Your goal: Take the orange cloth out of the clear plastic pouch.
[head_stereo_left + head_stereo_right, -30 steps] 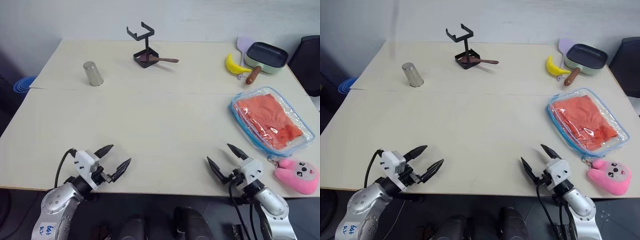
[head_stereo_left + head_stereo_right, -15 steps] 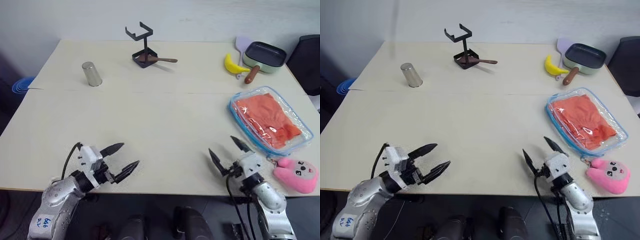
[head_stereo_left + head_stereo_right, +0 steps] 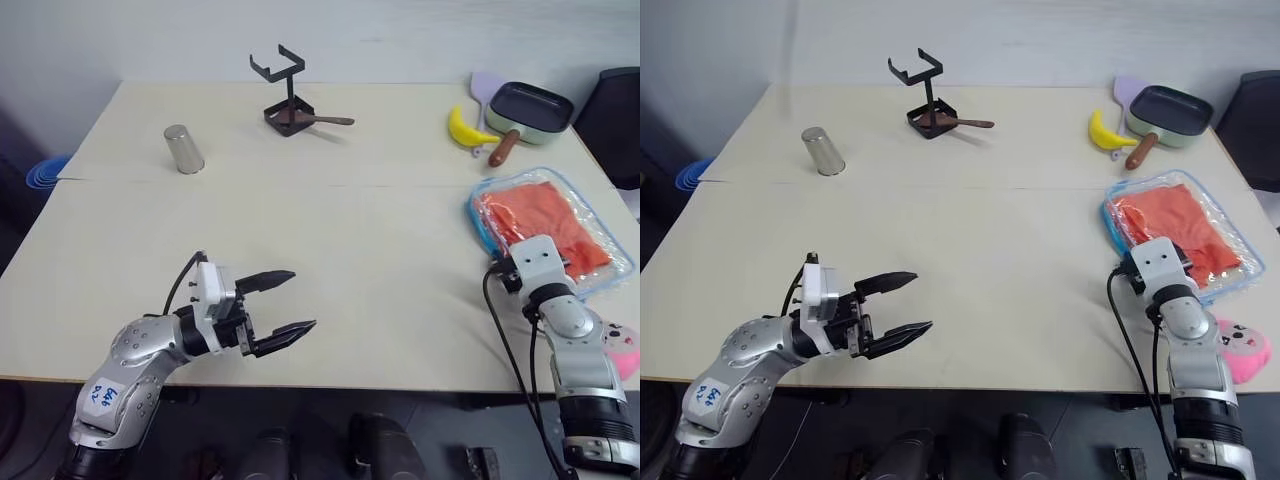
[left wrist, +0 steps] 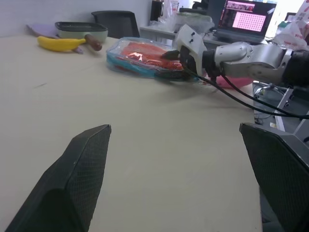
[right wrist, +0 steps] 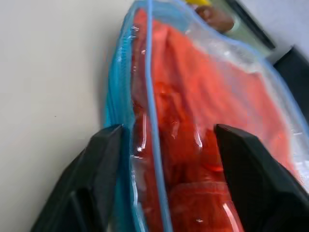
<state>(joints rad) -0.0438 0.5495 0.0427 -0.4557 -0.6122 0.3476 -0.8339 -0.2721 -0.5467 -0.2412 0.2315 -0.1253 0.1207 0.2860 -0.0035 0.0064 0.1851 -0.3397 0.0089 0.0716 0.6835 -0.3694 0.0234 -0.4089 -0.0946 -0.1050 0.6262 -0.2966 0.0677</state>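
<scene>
Right now the right gripper (image 5: 161, 188) straddles the near edge of the clear plastic pouch (image 3: 1220, 225), fingers apart on either side of its blue zipper edging, not clamped. Inside the pouch lies the orange cloth (image 3: 1165, 215). Beside the pouch sits a pink plush bunny (image 3: 1240, 345). The left gripper (image 3: 902, 305) hovers spread wide, empty, well apart from the pouch; its arm carries a blue-inked label (image 3: 708, 395), unreadable.

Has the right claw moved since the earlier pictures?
Yes. The right claw has gone from the table's near edge, beside the pink bunny, forward to the near end of the clear plastic pouch.
</scene>
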